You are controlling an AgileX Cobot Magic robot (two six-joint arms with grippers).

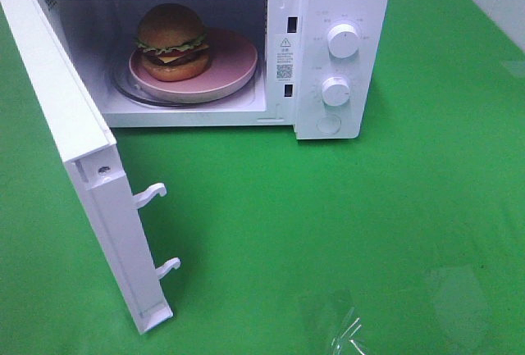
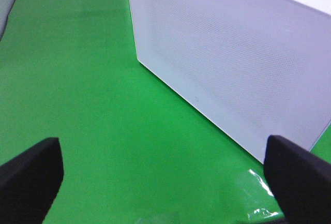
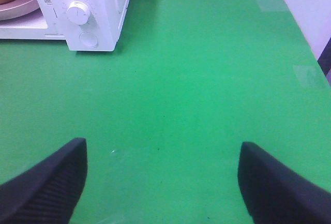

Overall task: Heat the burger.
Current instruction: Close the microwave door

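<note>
Green table (image 1: 328,232) carries a white microwave (image 1: 344,11), its door (image 1: 66,150) swung out toward the left side. The burger (image 1: 171,39) sits inside on a pink plate (image 1: 234,68). The left gripper (image 2: 164,177) is nearer to the door. It hangs low and faces the door's outer side just ahead, jaws spread wide, holding nothing. The right gripper (image 3: 163,180), also spread and empty, waits well apart from the microwave.

The right gripper (image 3: 163,149) hovers over the green mat (image 3: 207,79) with jaws spread. The microwave (image 3: 103,6) stands at 11 o'clock, well apart.
</note>
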